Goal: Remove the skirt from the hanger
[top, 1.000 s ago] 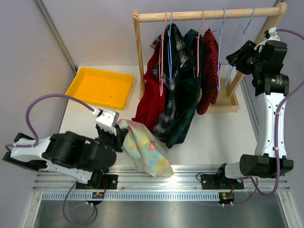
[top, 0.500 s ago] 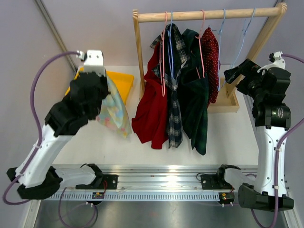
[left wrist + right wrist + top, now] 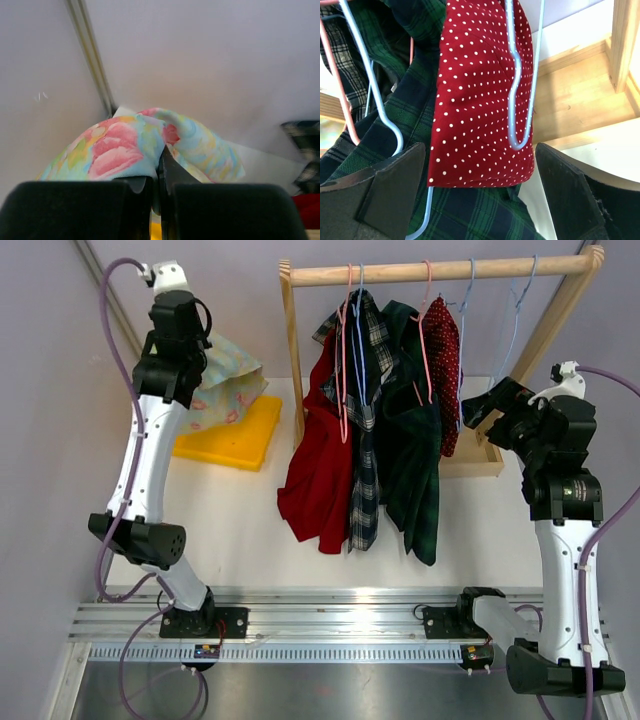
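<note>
My left gripper is shut on the floral pastel skirt and holds it high at the back left, over the yellow tray. In the left wrist view the jaws pinch a fold of the skirt, which drapes away beyond them. My right gripper is open and empty beside the right end of the rack. In the right wrist view its fingers stand on either side of a red polka-dot garment, apart from it, with an empty light-blue hanger in front.
A wooden rack holds a red garment, a plaid shirt, a dark green plaid garment and the polka-dot one. Empty blue hangers hang at its right. The rack's base lies by my right arm.
My left arm has swung up from the table's front to high over the yellow tray, carrying the floral skirt. My right gripper has come down and closer to the hanging clothes.
</note>
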